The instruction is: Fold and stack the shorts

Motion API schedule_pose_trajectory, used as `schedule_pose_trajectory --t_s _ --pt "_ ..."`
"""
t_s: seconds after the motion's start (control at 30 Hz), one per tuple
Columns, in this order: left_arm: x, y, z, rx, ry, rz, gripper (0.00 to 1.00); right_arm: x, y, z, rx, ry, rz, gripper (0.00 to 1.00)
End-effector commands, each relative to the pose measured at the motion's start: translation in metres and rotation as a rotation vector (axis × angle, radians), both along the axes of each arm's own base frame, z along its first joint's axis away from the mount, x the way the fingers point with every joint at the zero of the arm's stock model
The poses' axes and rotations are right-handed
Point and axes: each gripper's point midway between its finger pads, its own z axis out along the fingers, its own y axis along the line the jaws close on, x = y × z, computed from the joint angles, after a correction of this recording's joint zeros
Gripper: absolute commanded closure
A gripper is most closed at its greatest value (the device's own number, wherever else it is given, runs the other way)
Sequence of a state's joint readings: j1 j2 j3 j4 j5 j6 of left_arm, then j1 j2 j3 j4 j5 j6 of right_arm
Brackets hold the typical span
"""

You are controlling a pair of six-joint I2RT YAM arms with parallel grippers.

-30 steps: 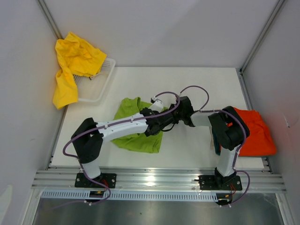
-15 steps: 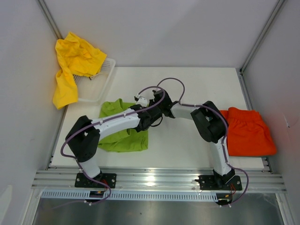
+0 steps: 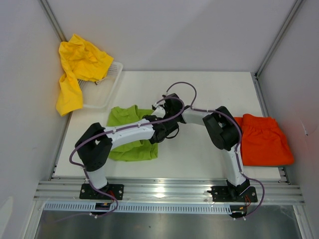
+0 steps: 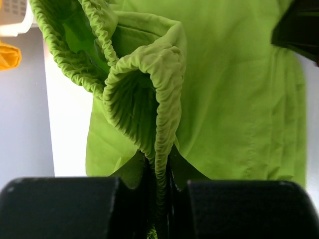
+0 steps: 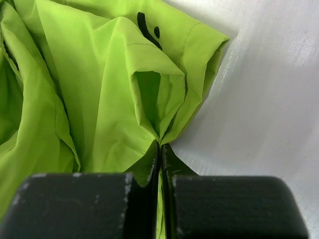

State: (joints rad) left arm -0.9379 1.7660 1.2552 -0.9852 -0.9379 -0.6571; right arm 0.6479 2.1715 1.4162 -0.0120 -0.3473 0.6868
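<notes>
The lime green shorts [image 3: 127, 137] lay on the left half of the desk [image 3: 199, 159], their left side well in from the desk's left edge and their near side a little short of the near edge. Bare desk stretched across the far half, and a strip of it lay between them and the orange-red shorts [image 3: 261, 139], which lay flat at the right edge by the wall. At the far left corner the white basket [image 3: 107, 92] stuck out past the desk's edge, and the yellow shorts [image 3: 79, 64] hung crumpled over its far rim and down its left side. The left claw [image 4: 158, 191] was pinched narrow on the gathered elastic waistband [image 4: 149, 99] of the lime green shorts, which stood up in a ridge. The right claw [image 5: 160, 164], just beyond it on the far side, was squeezed tight on a folded corner of the same shorts, near a small black mark [image 5: 144, 22]. The desk was white and smooth, boxed in by pale grey panels [image 3: 174, 35] with metal rails [image 3: 279, 37] at the corners. I counted three shorts, one of each colour, one basket and two claws
</notes>
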Motion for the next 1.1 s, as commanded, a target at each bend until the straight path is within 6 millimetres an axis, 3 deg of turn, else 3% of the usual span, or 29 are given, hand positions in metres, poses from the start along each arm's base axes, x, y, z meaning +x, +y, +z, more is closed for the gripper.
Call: schedule_pose_trajectory --t_s 0.0,0.1,0.2,0.3,0.33,0.37,0.4,0.5,0.6,0.67,0.7,0.8,0.87,0.9,0.97,1.0,1.07 --pt "0.007 -0.020 0.010 -0.049 -0.053 -0.070 1.00 0.005 0.004 0.002 0.012 -0.005 0.024 1.00" --pt "0.006 -0.030 0.010 -0.050 -0.045 -0.112 0.99 0.006 0.003 0.002 0.014 -0.004 0.026 1.00" --pt "0.007 -0.042 0.008 -0.064 -0.014 -0.155 0.89 0.006 0.003 0.002 0.017 0.000 0.023 1.00" --pt "0.008 -0.047 0.009 -0.063 0.009 -0.161 0.51 0.006 0.003 0.004 0.021 -0.003 0.024 0.98" --pt "0.008 -0.047 0.009 -0.069 0.006 -0.153 0.20 0.006 0.003 0.003 0.020 -0.001 0.023 0.96" --pt "0.008 -0.048 0.012 -0.077 0.004 -0.154 0.07 0.005 0.003 0.003 0.020 0.000 0.026 0.95" --pt "0.006 -0.051 0.016 -0.108 0.007 -0.163 0.01 0.005 0.002 0.002 0.018 0.003 0.024 0.95" --pt "0.004 -0.066 0.035 -0.238 0.012 -0.229 0.01 0.007 -0.001 0.004 0.022 0.001 0.021 0.88" --pt "0.002 -0.072 0.057 -0.399 0.026 -0.279 0.01 0.007 -0.007 0.007 0.024 0.001 0.010 0.73" --pt "0.013 -0.058 0.068 -0.484 0.017 -0.239 0.01 0.008 -0.013 0.009 0.017 -0.006 0.002 0.64" --pt "0.013 -0.047 0.072 -0.520 0.010 -0.205 0.01 0.011 -0.018 0.009 0.004 -0.015 -0.013 0.54" --pt "0.023 -0.010 0.072 -0.522 -0.009 -0.062 0.01 0.014 -0.034 0.015 -0.032 -0.035 -0.042 0.41" --pt "0.027 0.010 0.070 -0.559 -0.024 0.034 0.01 0.016 -0.044 0.021 -0.026 -0.042 -0.057 0.38" --pt "0.023 0.017 0.057 -0.571 -0.005 0.065 0.01 0.017 -0.047 0.023 -0.023 -0.044 -0.065 0.36" --pt "0.033 0.019 0.062 -0.710 -0.037 0.073 0.01 0.016 -0.056 0.029 -0.016 -0.053 -0.078 0.34" --pt "0.025 0.030 0.041 -0.715 -0.008 0.105 0.01 0.014 -0.057 0.031 -0.011 -0.056 -0.075 0.33" --pt "0.035 0.038 0.049 -0.785 -0.073 0.117 0.01 0.012 -0.058 0.043 0.011 -0.074 -0.075 0.32"
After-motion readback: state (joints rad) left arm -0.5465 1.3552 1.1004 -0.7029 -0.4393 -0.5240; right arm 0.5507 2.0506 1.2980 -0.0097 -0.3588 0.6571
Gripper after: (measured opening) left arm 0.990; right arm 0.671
